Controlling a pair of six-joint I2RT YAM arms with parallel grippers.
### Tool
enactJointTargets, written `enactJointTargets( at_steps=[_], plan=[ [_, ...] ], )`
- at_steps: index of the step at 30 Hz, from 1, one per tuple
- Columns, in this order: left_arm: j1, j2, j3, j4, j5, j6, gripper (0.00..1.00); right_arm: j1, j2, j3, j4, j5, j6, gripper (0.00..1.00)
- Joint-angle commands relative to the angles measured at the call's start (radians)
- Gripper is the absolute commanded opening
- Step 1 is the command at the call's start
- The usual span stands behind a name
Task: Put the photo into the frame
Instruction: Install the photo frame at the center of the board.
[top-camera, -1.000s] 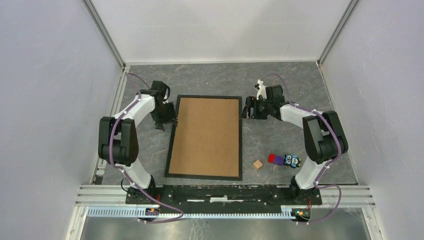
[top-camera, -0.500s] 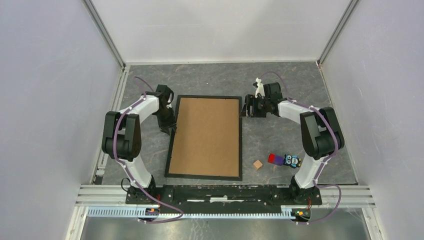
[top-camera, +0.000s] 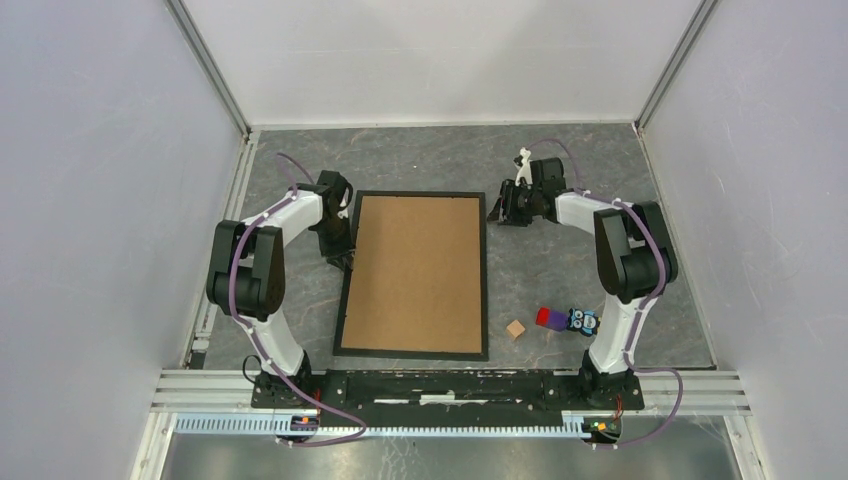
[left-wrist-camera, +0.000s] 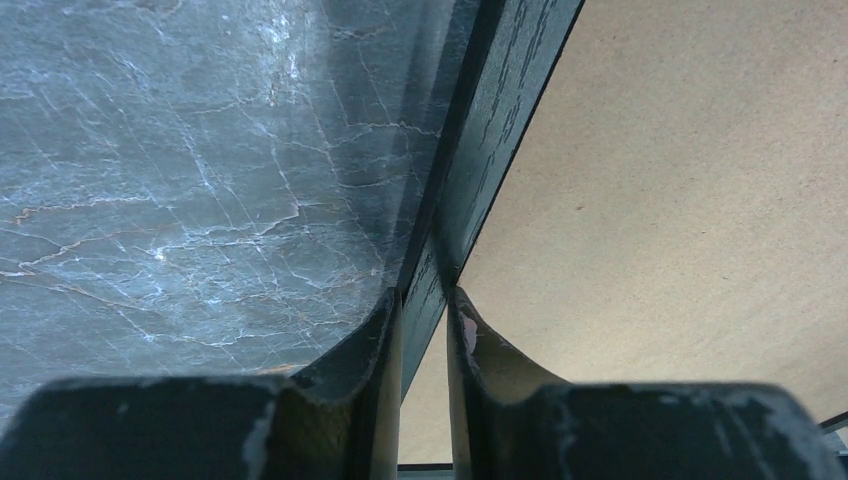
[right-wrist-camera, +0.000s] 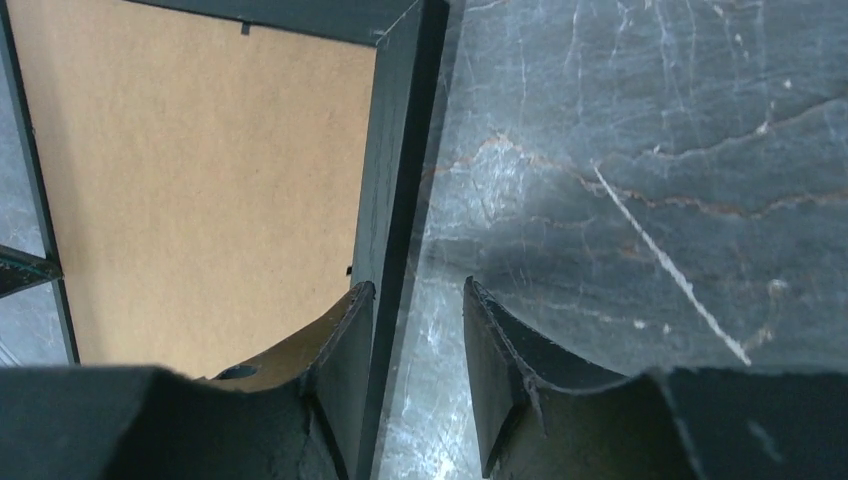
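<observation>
The frame (top-camera: 345, 300), thin and black, lies flat mid-table with a brown backing board (top-camera: 415, 270) filling it. No photo shows in any view. My left gripper (top-camera: 345, 260) sits on the frame's left rail, and in the left wrist view this gripper (left-wrist-camera: 424, 292) is shut on that rail (left-wrist-camera: 490, 120), both fingers against it. At the right rail near the far corner is my right gripper (top-camera: 495, 212). In the right wrist view it (right-wrist-camera: 418, 285) stands open astride the rail (right-wrist-camera: 400, 130), the left finger touching it and the right finger apart over bare table.
A small wooden cube (top-camera: 516, 329), a red-and-purple block (top-camera: 548, 318) and a blue owl toy (top-camera: 583, 321) lie right of the frame's near corner. Grey walls close in the table on three sides. A metal rail (top-camera: 450, 385) runs along the near edge.
The left gripper moved in onto the left rail and closed on it. The right gripper narrowed and moved a little toward the far corner. The frame shifted slightly right.
</observation>
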Motion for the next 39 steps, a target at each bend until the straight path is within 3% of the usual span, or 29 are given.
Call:
enactJointTargets(
  at_steps=[1, 32, 37, 39],
  plan=[
    [-0.006, 0.015, 0.010, 0.001, 0.006, 0.044, 0.21, 0.010, 0.049, 0.087, -0.024, -0.013, -0.008, 0.43],
    [-0.008, 0.007, 0.010, -0.002, 0.002, 0.047, 0.15, 0.056, 0.135, 0.081, -0.091, 0.107, -0.027, 0.37],
    [-0.008, 0.007, 0.009, -0.001, 0.002, 0.049, 0.14, 0.024, 0.111, 0.034, 0.006, -0.051, 0.016, 0.37],
    [-0.008, 0.005, 0.009, -0.002, 0.002, 0.049, 0.14, 0.016, 0.095, 0.047, -0.032, 0.006, -0.005, 0.37]
  ],
)
